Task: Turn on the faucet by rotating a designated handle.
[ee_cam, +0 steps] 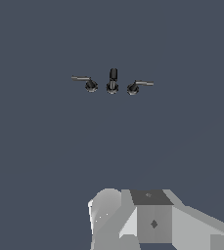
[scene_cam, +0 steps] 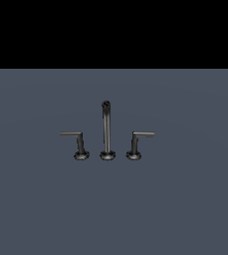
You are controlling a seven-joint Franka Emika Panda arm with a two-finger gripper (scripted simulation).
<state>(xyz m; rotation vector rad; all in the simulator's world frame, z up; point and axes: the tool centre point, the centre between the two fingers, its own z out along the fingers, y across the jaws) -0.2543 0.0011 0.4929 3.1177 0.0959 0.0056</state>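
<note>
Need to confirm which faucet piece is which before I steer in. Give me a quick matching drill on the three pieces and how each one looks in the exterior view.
Things:
1. handle
2. spout
3. other lever

Descriptions:
A. tall, straight, in the middle
B. bar points to the exterior view's right
C. bar points to the exterior view's left

Pairs: 1-C, 2-A, 3-B

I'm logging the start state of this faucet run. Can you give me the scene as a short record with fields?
fixture: small dark grey metal three-piece faucet on a flat grey-blue surface
centre: tall thin straight spout on a round base
target: dark L-shaped lever handle, bar pointing to the exterior view's left
other lever: mirror-image L-shaped lever, bar pointing to the exterior view's right
arm: absent from the exterior view; only a pale grey part of the robot's hand shows in the wrist view
fingers: not visible
contact: none, faucet stands far off
</note>
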